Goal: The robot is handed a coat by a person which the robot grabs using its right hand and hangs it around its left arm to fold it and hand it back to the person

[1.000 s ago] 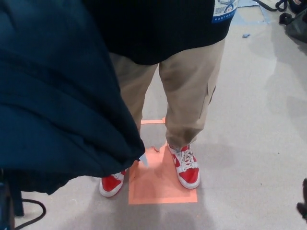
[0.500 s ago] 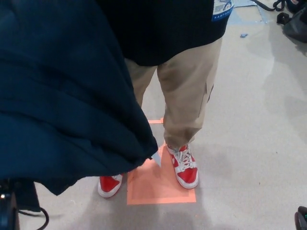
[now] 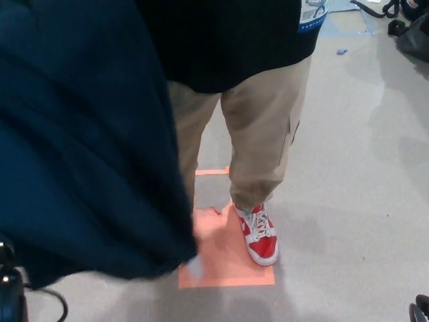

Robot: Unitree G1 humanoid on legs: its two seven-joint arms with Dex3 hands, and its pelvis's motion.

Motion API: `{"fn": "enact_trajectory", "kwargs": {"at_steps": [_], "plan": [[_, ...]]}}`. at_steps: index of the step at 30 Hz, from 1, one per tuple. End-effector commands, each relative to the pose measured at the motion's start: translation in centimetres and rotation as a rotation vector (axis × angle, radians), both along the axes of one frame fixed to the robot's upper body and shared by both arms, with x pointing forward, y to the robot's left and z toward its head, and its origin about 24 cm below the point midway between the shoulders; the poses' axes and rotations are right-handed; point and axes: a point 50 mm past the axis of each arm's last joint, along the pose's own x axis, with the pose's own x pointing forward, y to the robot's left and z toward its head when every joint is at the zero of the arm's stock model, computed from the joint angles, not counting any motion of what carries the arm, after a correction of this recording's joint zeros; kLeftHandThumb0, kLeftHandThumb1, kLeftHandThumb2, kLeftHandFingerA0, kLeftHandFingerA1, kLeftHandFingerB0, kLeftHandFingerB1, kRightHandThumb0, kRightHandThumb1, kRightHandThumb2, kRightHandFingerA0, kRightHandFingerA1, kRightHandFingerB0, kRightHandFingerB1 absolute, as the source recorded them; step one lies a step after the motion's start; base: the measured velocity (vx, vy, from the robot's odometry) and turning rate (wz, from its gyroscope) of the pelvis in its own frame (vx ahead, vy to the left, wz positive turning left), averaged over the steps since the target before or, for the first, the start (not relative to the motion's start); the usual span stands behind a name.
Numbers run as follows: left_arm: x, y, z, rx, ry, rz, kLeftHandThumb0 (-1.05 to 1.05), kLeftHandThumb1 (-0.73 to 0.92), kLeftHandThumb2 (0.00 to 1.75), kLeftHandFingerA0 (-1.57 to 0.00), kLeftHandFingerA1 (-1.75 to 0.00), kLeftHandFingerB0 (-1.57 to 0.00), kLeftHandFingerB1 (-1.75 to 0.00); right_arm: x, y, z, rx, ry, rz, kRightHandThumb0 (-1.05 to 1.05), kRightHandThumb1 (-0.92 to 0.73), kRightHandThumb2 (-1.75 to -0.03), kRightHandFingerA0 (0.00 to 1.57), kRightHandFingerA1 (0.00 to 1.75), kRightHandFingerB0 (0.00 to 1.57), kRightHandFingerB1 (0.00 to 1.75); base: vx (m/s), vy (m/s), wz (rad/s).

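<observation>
I am seeing the coat (image 3: 80,147) draping over my left side, fold in hand; right hand (image 3: 420,310) barely showing, grip unreadable; judging handback to the person (image 3: 261,134) next

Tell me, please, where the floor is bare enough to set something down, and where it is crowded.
The widest bare floor lies right of the person's legs, below the dark bag and above the right hand at the bottom corner. The orange square holds a red shoe. The left half is crowded: the coat covers it.
</observation>
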Motion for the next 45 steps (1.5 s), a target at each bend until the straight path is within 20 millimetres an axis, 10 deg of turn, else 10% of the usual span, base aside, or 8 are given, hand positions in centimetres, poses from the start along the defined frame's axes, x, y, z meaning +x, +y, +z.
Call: {"fn": "enact_trajectory", "kwargs": {"at_steps": [1,2,6,7,17,22,40,45], "plan": [[-0.2,0.5,-0.1,-0.001,0.016,0.01,-0.71,0.81,0.65,-0.13,-0.29,-0.14,-0.28,-0.6,-0.9,0.1,-0.031,0.022,0.002,-0.96,-0.75,-1.04,0.0,0.04,0.0,0.0,0.0,0.0,0.0],[-0.2,0.5,-0.2,-0.001,0.017,0.01,-0.36,0.49,1.05,0.0,-0.48,0.0,-0.47,-0.6,-0.9,0.1,-0.019,0.022,-0.002,-0.96,-0.75,-1.03,0.0,0.04,0.0,0.0,0.0,0.0,0.0],[-0.2,0.4,-0.1,0.008,0.013,0.003,-0.73,0.81,0.63,-0.16,-0.29,-0.13,-0.27,-0.5,-0.9,0.1,-0.022,0.031,-0.005,-0.96,-0.74,-1.04,0.0,0.04,0.0,0.0,0.0,0.0,0.0],[-0.2,0.4,-0.2,0.011,0.014,0.002,-0.37,0.48,1.05,0.0,-0.48,0.0,-0.48,-0.5,-0.9,0.1,-0.03,0.038,-0.003,-0.96,-0.75,-1.04,0.0,0.04,0.0,0.0,0.0,0.0,0.0],[-0.2,0.3,-0.3,0.042,0.023,0.005,-0.73,0.82,0.65,-0.15,-0.3,-0.12,-0.27,-0.4,-1.0,0.1,-0.035,0.051,0.007,-0.97,-0.75,-1.05,0.0,0.04,0.0,0.0,0.0,0.0,0.0],[-0.7,0.5,-1.2,0.036,0.039,-0.004,-0.36,0.52,1.07,0.0,-0.49,0.0,-0.47,-0.5,-0.9,0.0,-0.027,0.05,0.006,-0.96,-0.75,-1.04,0.0,0.04,0.0,0.0,0.0,0.0,0.0],[-9.6,3.2,-14.0,-0.005,0.283,0.03,-0.35,0.55,1.07,0.0,-0.47,0.0,-0.48,-0.6,-0.9,0.0,-0.04,0.055,0.025,-0.95,-0.77,-1.05,0.0,0.03,0.0,0.0,0.0,0.0,0.0],[-12.5,5.3,-17.9,-0.02,0.398,0.118,-0.62,0.83,0.67,-0.15,-0.32,-0.08,-0.21,0.9,-0.3,0.8,-0.054,-0.021,0.068,-0.93,-0.77,-1.07,0.0,0.08,0.0,0.04,0.0,0.0,0.0]]}}
